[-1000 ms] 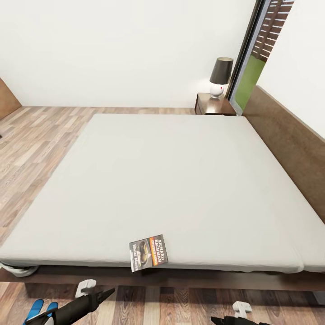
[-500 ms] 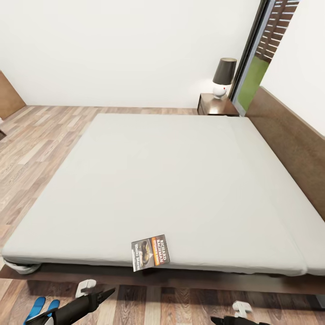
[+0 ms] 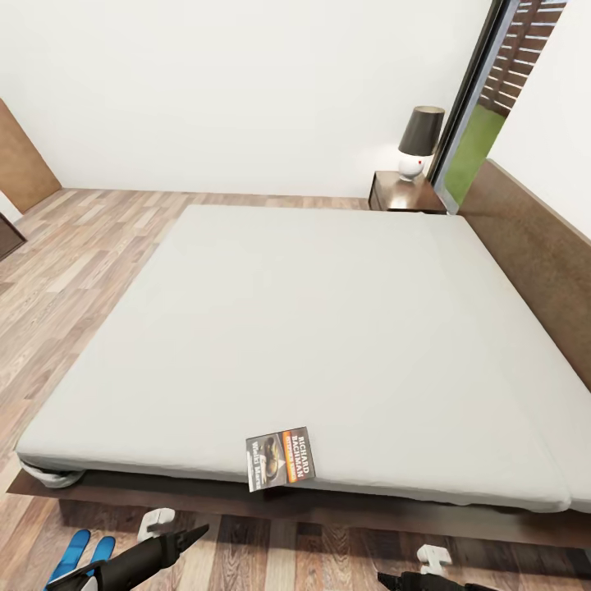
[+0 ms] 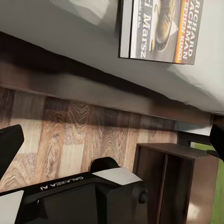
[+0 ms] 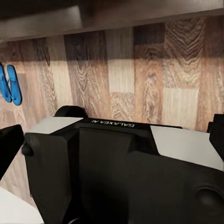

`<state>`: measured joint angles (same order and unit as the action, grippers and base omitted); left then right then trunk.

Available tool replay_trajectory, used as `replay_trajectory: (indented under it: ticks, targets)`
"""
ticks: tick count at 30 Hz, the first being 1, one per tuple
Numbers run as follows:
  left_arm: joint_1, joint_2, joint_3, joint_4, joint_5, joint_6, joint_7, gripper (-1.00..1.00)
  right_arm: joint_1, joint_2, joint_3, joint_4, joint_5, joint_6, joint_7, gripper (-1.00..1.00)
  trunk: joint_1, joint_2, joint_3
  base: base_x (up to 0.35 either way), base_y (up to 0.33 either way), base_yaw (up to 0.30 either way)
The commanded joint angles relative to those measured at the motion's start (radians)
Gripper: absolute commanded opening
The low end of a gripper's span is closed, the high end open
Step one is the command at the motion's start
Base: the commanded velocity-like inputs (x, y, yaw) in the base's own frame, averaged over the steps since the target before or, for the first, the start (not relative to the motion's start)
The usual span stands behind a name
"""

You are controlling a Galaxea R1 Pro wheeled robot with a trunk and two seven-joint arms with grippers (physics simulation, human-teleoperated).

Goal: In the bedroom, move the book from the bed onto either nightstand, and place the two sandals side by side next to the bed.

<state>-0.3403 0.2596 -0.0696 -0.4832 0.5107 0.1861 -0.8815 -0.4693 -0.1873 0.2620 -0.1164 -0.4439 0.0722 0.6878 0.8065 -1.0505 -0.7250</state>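
The robot has turned a bit left, so the book point(image 3: 281, 458) now sits closer in front, on the bed's point(image 3: 328, 328) near edge. The blue sandals point(image 3: 82, 554) lie together on the floor, near left. The left gripper's point(image 4: 112, 135) fingers are apart and empty; the right gripper's point(image 5: 112, 135) too. The nightstand point(image 3: 406, 194) waits far right.

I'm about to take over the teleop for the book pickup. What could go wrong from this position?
1. The book lies at the mattress's near edge, one corner overhanging; a clumsy nudge could tip it onto the floor.
2. The nightstand stands at the far corner of the bed and already holds a lamp, but enough bare top shows for the book.
3. The sandals lie on the floor beside the left arm; the base could roll over them.
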Motion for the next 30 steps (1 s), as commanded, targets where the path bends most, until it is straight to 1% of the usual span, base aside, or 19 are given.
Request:
replay_trajectory:
  ticks: [1, 3, 4, 5, 6, 7, 8, 10, 16, 17, 19, 21, 24, 26, 27, 30]
  targets:
    - [0.0, 0.001, -0.006, -0.001, 0.011, 0.009, -0.001, 1.0, 0.0, 0.019, 0.005, -0.012, -0.011, 0.009, 0.002, 1.0, 0.0, 0.0, -0.001, 0.0, 0.0, 0.0]
    - [0.0, 0.001, -0.006, -0.001, 0.011, 0.009, -0.001, 1.0, -0.001, 0.065, 0.003, -0.058, -0.011, 0.011, 0.0, 1.0, 0.0, 0.0, -0.001, 0.0, 0.0, 0.0]
    - [0.0, 0.001, -0.005, -0.001, 0.011, 0.009, -0.001, 1.0, -0.001, 0.084, 0.003, -0.089, -0.012, 0.011, -0.002, 1.0, 0.0, 0.0, -0.001, 0.0, 0.0, 0.0]
    - [0.0, 0.001, -0.005, -0.001, 0.012, 0.009, -0.001, 1.0, -0.001, 0.098, 0.002, -0.123, -0.012, 0.012, -0.003, 1.0, 0.0, 0.0, -0.001, 0.0, 0.0, 0.0]
    - [0.0, 0.001, -0.005, -0.001, 0.012, 0.009, -0.001, 1.0, -0.001, 0.105, 0.002, -0.14, -0.012, 0.012, -0.004, 1.0, 0.0, 0.0, -0.001, 0.0, 0.0, 0.0]
    - [0.0, 0.001, -0.004, -0.002, 0.012, 0.009, -0.001, 1.0, -0.001, 0.118, 0.001, -0.173, -0.012, 0.013, -0.005, 1.0, 0.0, 0.0, -0.001, 0.0, 0.0, 0.0]
    - [0.0, 0.001, -0.004, -0.002, 0.012, 0.009, -0.001, 1.0, -0.001, 0.138, 0.0, -0.218, -0.013, 0.014, -0.006, 1.0, 0.0, 0.0, -0.001, 0.0, 0.0, 0.0]
    - [0.0, 0.001, -0.003, -0.002, 0.012, 0.009, -0.001, 1.0, -0.001, 0.158, -0.001, -0.265, -0.013, 0.015, -0.006, 1.0, 0.0, 0.0, -0.001, 0.0, 0.0, 0.0]
    - [0.0, 0.001, -0.003, -0.002, 0.012, 0.009, 0.001, 1.0, -0.001, 0.175, -0.004, -0.3, -0.019, 0.013, -0.004, 1.0, 0.0, 0.0, -0.001, 0.0, 0.0, 0.0]
    - [0.0, 0.001, -0.003, -0.002, 0.012, 0.009, 0.001, 1.0, -0.001, 0.178, -0.004, -0.301, -0.027, 0.012, -0.004, 1.0, 0.0, 0.0, -0.001, 0.0, 0.0, 0.0]
    - [0.0, 0.001, -0.003, -0.002, 0.012, 0.009, 0.001, 1.0, 0.0, 0.186, -0.004, -0.303, -0.063, 0.011, -0.003, 1.0, 0.0, 0.0, -0.001, 0.0, 0.0, 0.0]
    - [0.0, 0.001, -0.002, -0.002, 0.012, 0.009, 0.001, 1.0, -0.001, 0.194, -0.003, -0.303, -0.119, 0.01, -0.003, 1.0, 0.0, 0.0, -0.001, 0.0, 0.0, 0.0]
    - [0.0, 0.001, -0.002, -0.002, 0.012, 0.009, 0.001, 1.0, 0.0, 0.202, -0.001, -0.301, -0.169, 0.009, -0.002, 1.0, 0.0, 0.0, -0.001, 0.0, 0.0, 0.0]
    - [0.0, 0.001, -0.002, -0.002, 0.012, 0.009, 0.001, 1.0, -0.001, 0.204, 0.001, -0.3, -0.183, 0.01, -0.002, 1.0, 0.0, 0.0, -0.001, 0.0, 0.0, 0.0]
    - [0.0, 0.001, -0.002, -0.002, 0.012, 0.009, 0.001, 1.0, -0.001, 0.209, 0.003, -0.298, -0.191, 0.011, -0.001, 1.0, 0.0, 0.0, -0.001, 0.0, 0.0, 0.0]
    - [0.0, 0.001, -0.003, -0.002, 0.012, 0.009, 0.001, 1.0, 0.0, 0.229, 0.006, -0.294, -0.196, 0.012, -0.001, 1.0, 0.0, 0.0, -0.001, 0.0, 0.0, 0.0]
